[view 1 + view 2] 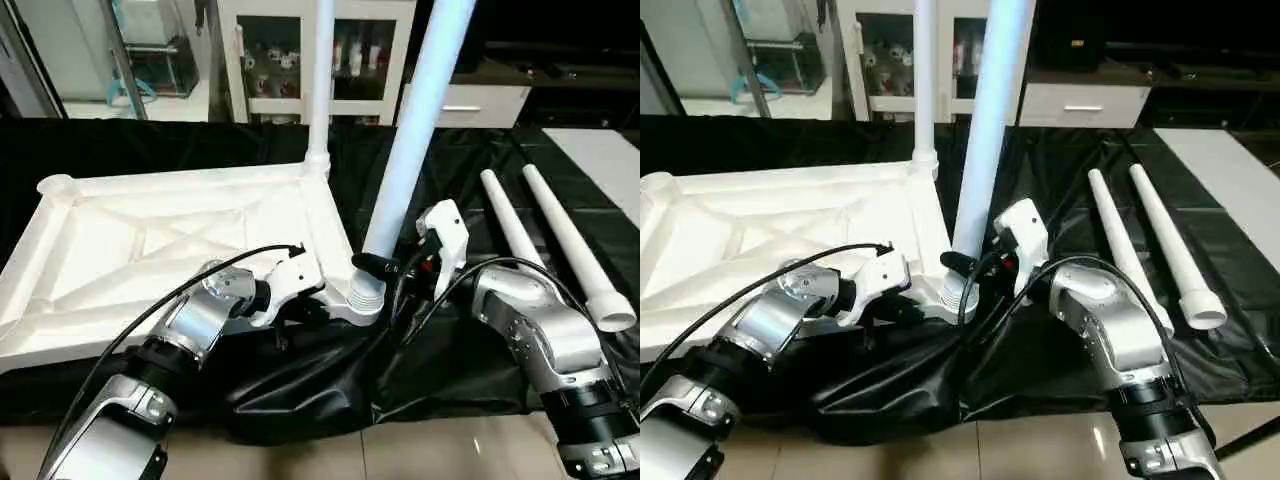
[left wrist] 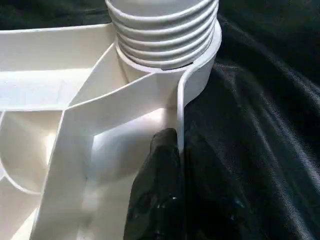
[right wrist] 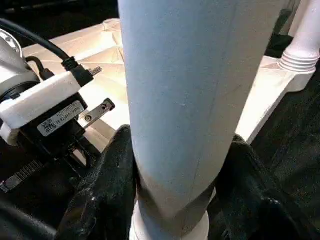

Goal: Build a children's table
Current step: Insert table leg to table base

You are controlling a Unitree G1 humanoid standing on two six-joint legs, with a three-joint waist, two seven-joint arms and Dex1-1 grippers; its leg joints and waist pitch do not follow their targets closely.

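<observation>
Tabletop (image 1: 180, 250) is laid ribs-up on the black cover (image 1: 560, 170) so its corner sockets face upward; one leg (image 1: 321, 80) is already stood in the far corner. A second leg (image 1: 415, 130) is held tilted in the near socket (image 1: 365, 295) — its threads not yet fully seated — clamped by the right gripper (image 3: 175, 190). The left gripper (image 2: 172, 165) is pinched on the rim, seemingly to steady it. Two spare legs (image 1: 560, 240) are left alongside.
</observation>
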